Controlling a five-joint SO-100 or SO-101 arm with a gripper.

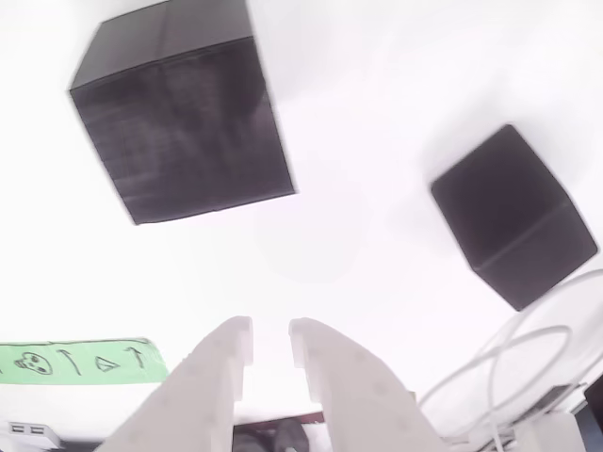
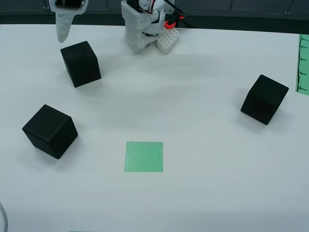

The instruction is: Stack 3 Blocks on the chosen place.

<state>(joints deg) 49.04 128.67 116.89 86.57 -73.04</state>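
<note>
The gripper (image 1: 271,341), seen in the wrist view with its white fingers only narrowly parted and nothing held, is poised short of the nearest block (image 1: 181,113), which lies just ahead and slightly left, skewed to the jaws.

A lab bench: white tabletop (image 2: 203,193), 3D-printed robot base (image 2: 140,24), loose cables (image 1: 509,377)
</note>
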